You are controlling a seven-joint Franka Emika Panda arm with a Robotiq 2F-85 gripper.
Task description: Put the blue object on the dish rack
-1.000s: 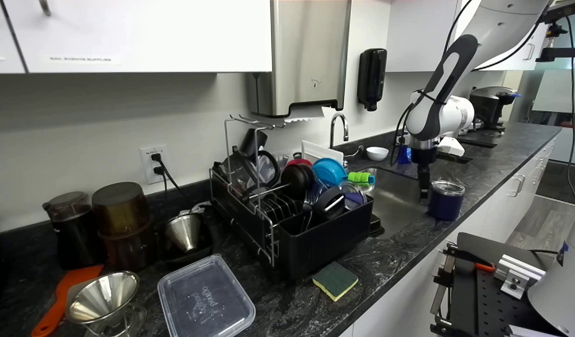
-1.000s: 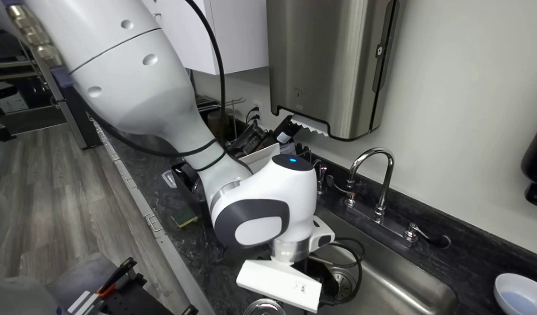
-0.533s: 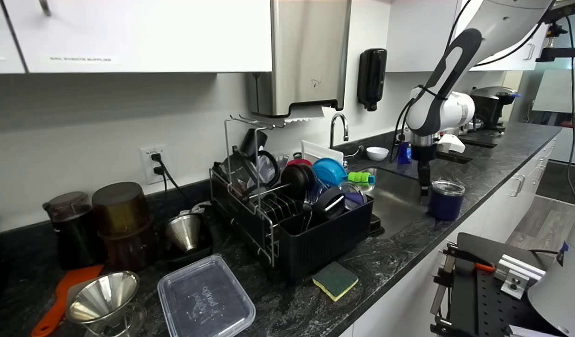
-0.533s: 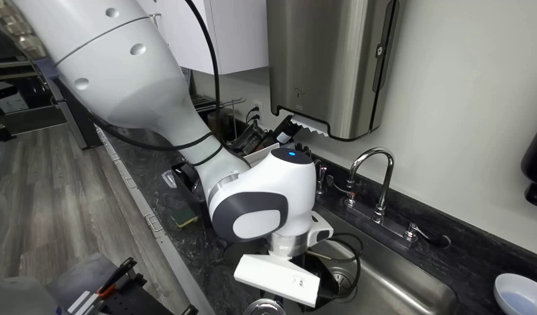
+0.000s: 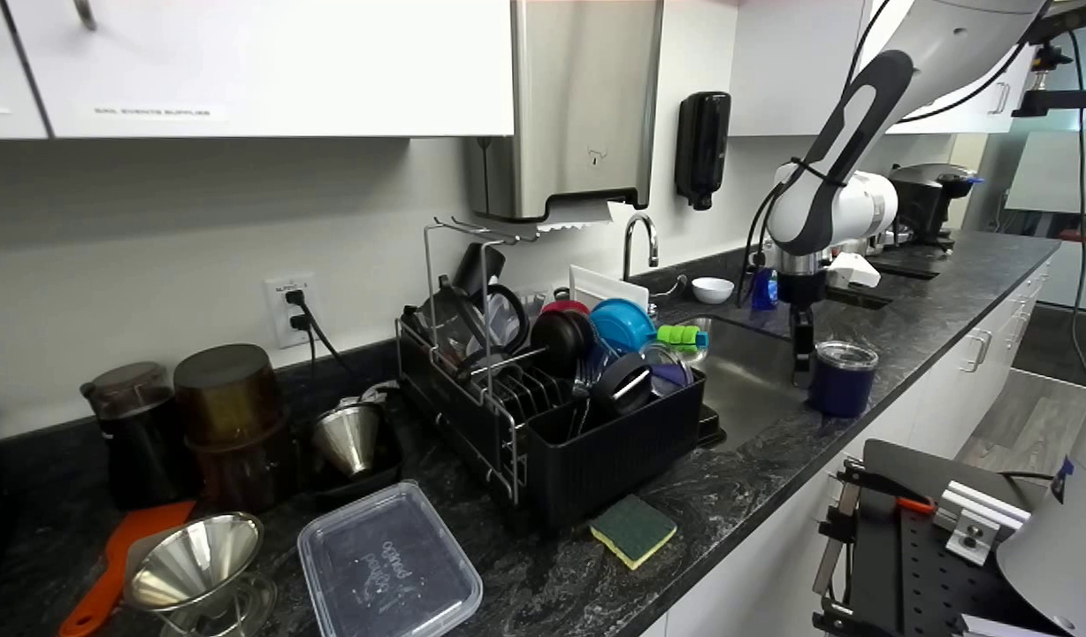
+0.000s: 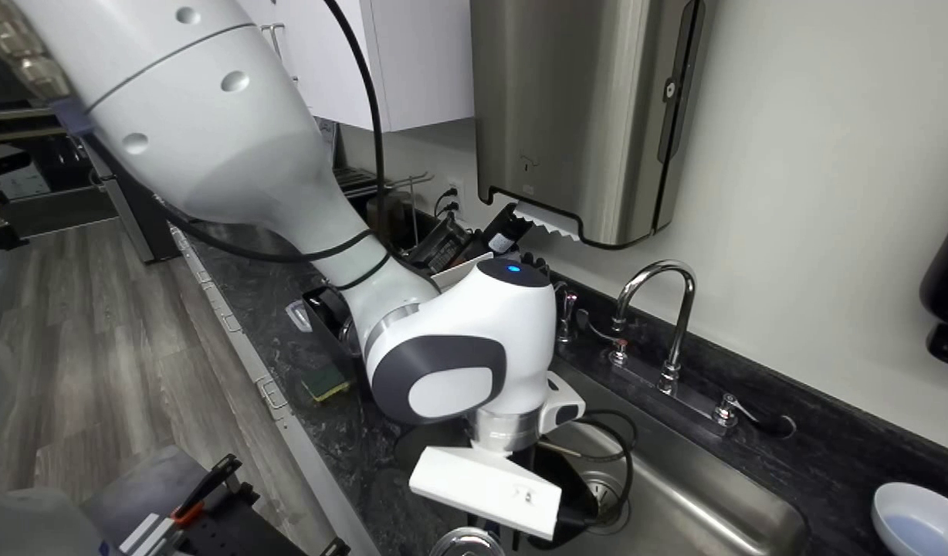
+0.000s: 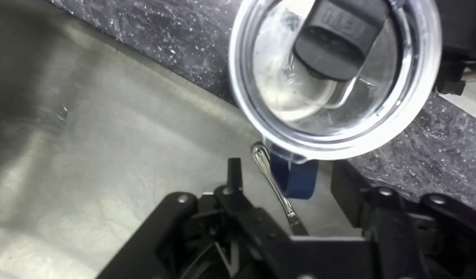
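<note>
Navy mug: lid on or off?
On. The navy mug is capped by a clear lid with a black slider, seen in the wrist view. Cannot tell whether the slider is open or shut.

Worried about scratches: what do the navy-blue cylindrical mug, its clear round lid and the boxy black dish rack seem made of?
Navy-blue mug: perhaps coated metal, smooth; its inside looks silvery. Clear lid: likely plastic, glossy; transparent, bright highlights. Black dish rack: likely matte plastic plus metal wire; dull walls, glinting rods.
</note>
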